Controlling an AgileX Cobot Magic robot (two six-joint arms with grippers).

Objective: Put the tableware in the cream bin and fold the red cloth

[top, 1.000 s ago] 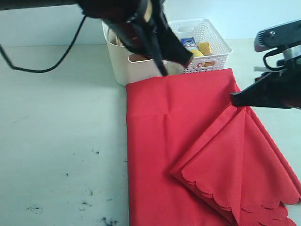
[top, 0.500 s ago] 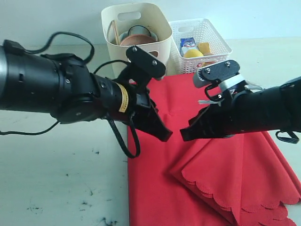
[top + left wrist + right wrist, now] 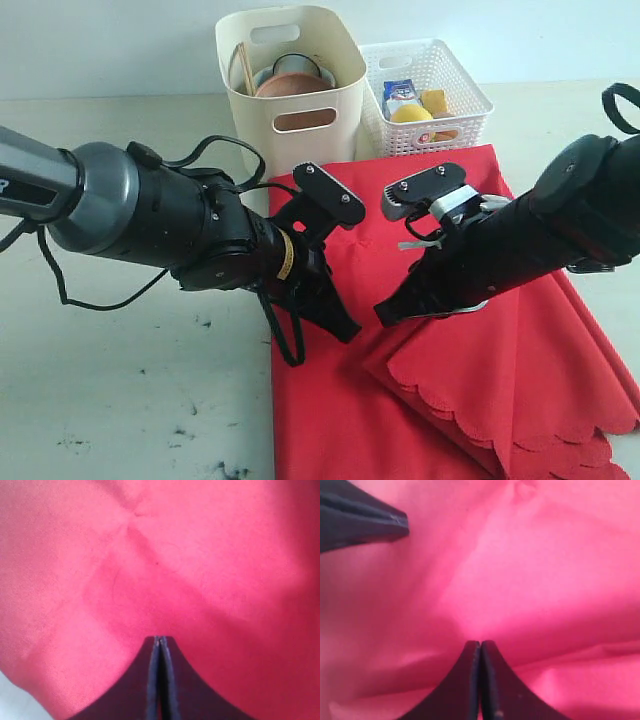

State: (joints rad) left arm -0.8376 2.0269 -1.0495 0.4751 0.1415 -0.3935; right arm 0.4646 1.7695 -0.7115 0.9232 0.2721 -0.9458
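Note both arms lower than half a second ago: left gripper (image 3: pixel 347 330) and right gripper (image 3: pixel 383 314) dropped toward the large bright red scalloped cloth (image 3: pixel 430 400), tips drawn nearer each other.

Log both pincers as pressed together, nothing pinched, per both wrist views.

Place cloth from centre out to 3 and 6 o'clock of the exterior view, flat on the pale table (image 3: pixel 120 380), one corner already turned over as a crooked diagonal flap toward 5 o'clock. Place tall smooth cream plastic bin (image 3: pixel 300 125) at 12 o'clock, just beyond the cloth's far edge, with wooden chopsticks (image 3: pixel 241 68) and round brown plate (image 3: pixel 290 86) showing inside. Judge the tableware part likely finished, the fold in hand.

For a clean fold: spread jaws before contact, pinch at an edge or corner rather than mid-panel, lift both sides level, carry across together, lay edge on edge. Probably square the crooked flap first.

Mind the two tips close together at centre: collision risk. Mind the low white lattice basket (image 3: pixel 455 100) at 1 o'clock, against the cloth's far edge. Mind the black cable loop (image 3: pixel 285 345) hanging over the cloth's 9 o'clock border: snag risk.
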